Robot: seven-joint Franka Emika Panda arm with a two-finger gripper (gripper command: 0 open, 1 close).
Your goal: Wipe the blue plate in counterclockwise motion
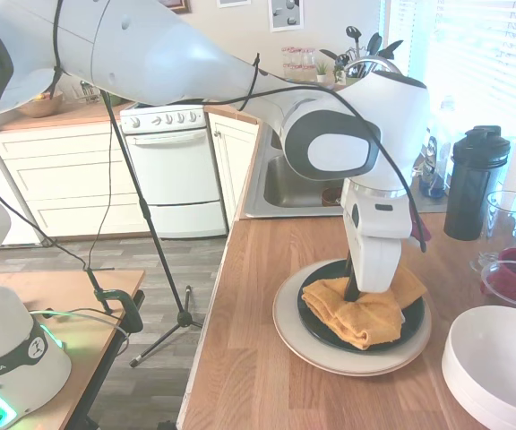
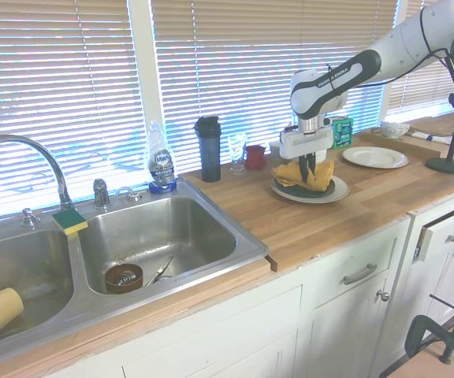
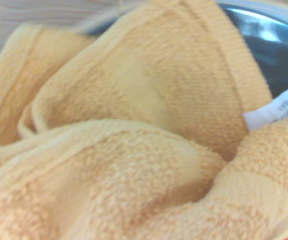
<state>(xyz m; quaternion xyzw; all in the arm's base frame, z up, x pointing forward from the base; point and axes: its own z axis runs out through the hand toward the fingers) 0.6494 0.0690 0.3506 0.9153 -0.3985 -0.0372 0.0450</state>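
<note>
I see an orange-yellow towel (image 1: 362,309) with a small white label (image 3: 273,108) on the blue plate (image 1: 415,315), which looks very dark, almost black. Under it is a cream plate (image 1: 287,324). The counter (image 1: 267,269) is brown wood. Near it I see a white bowl (image 1: 495,358) and a black bottle (image 1: 474,184).

The blue plate (image 1: 412,316) sits on a larger plate (image 1: 287,324) on the countertop (image 1: 258,269), near its front edge. A cloth (image 1: 365,313) lies bunched on the blue plate, under the gripper (image 1: 355,288). 1 bowl (image 1: 495,363) stands just beside the 2 plates; the sink (image 1: 285,184) lies further along the counter.
</note>
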